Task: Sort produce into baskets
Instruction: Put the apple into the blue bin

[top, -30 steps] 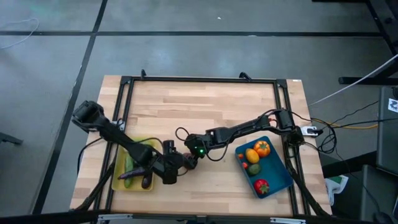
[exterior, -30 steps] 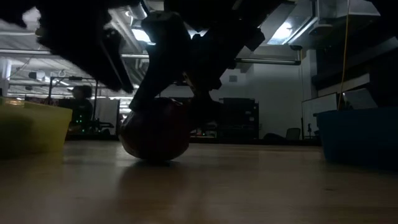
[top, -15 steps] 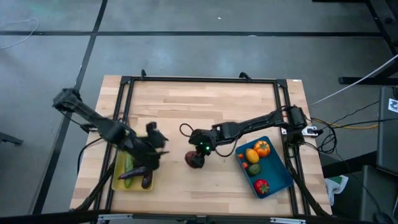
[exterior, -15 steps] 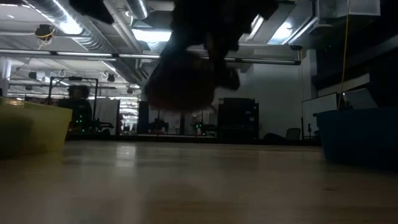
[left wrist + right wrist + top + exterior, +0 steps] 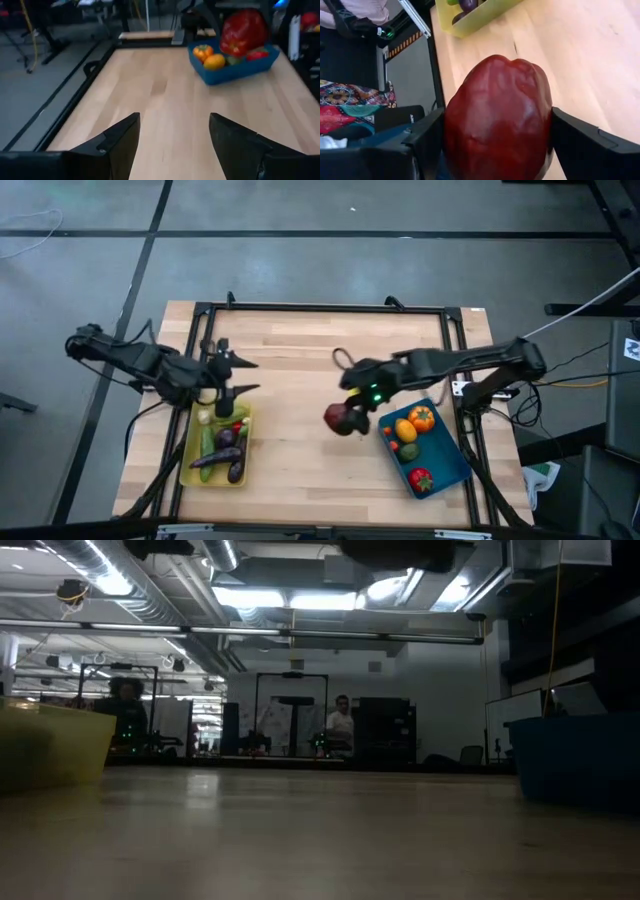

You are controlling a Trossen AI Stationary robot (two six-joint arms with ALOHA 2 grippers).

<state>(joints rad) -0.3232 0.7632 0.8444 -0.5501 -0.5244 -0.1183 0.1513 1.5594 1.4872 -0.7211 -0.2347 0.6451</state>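
High view | right gripper clamps dark red, probably bell pepper | left gripper apart, empty

The bench is pale striped wood with a black frame. One basket is yellow and holds green and purple pieces; the other basket is blue, with orange, green and red produce. The bell pepper is dark red.

Grey floor around the wooden table; bright ceiling lights, distant dark racks.
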